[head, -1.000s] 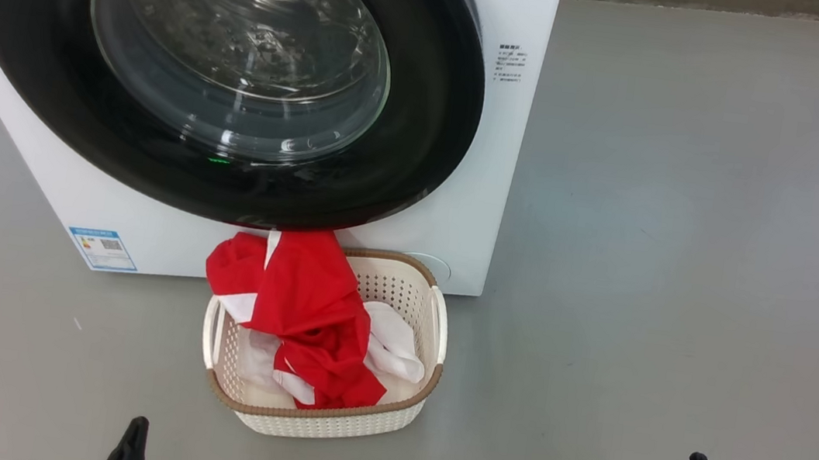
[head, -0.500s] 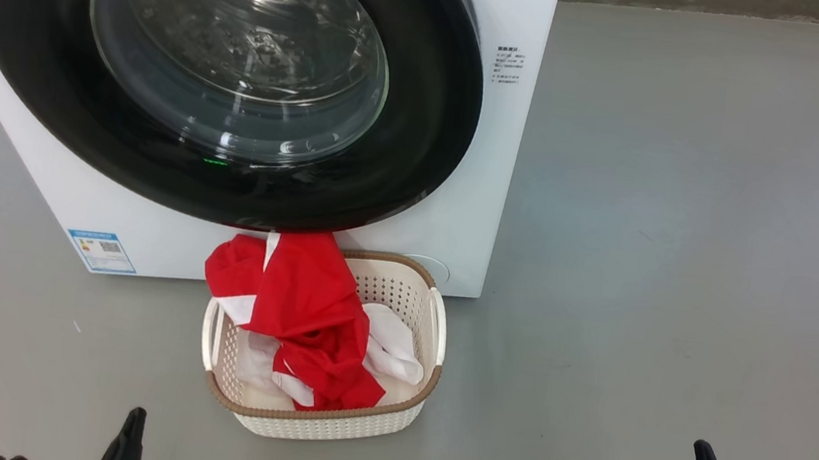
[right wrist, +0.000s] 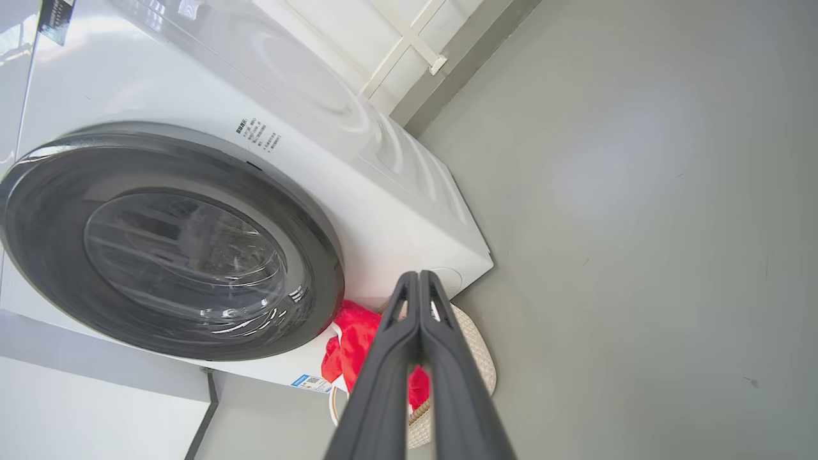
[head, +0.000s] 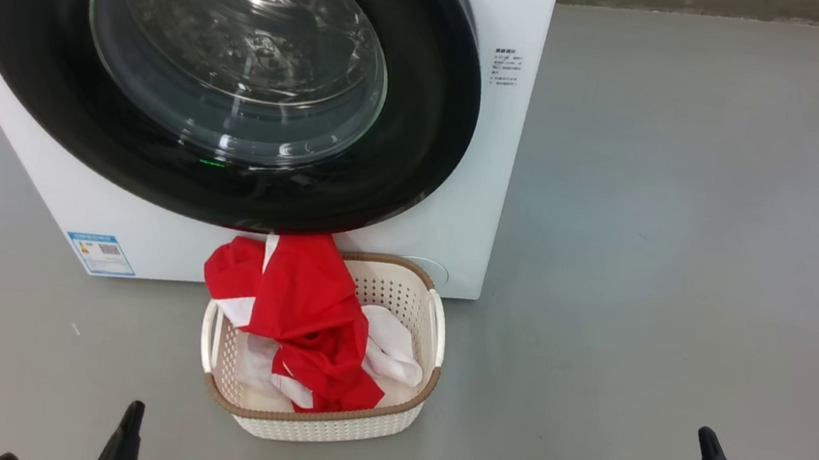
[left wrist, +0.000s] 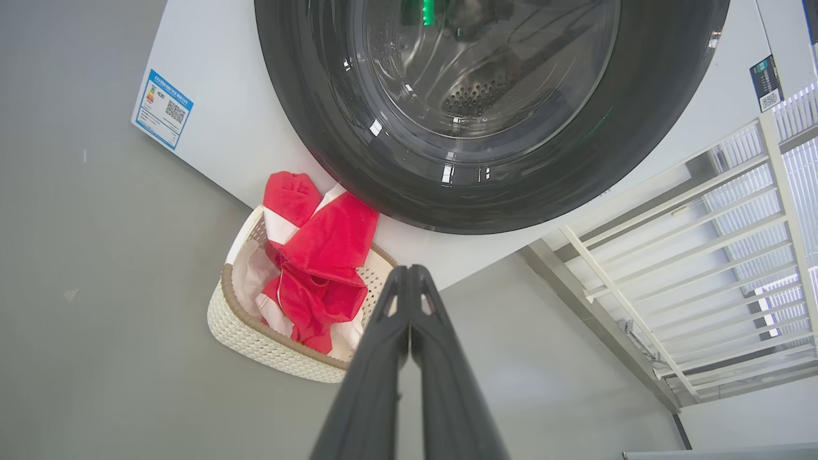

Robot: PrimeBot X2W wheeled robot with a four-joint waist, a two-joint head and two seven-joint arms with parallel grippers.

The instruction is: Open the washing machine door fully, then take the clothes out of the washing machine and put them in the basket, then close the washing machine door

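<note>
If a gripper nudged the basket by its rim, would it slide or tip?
The basket would probably slide: it looks like light perforated plastic on a smooth floor. It might tilt toward the washing machine, where the floppy clothes drape over its rim.

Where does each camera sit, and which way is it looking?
Head view: on the robot's head, looking forward and down at the washing machine door and the basket of clothes; left gripper and right gripper tips at the bottom.
Left wrist view: on the left wrist, looking along the shut left gripper toward basket and door.
Right wrist view: on the right wrist, looking along the shut right gripper at the door from one side, beside the floor.
Shared: all three see door, basket and clothes.
</note>
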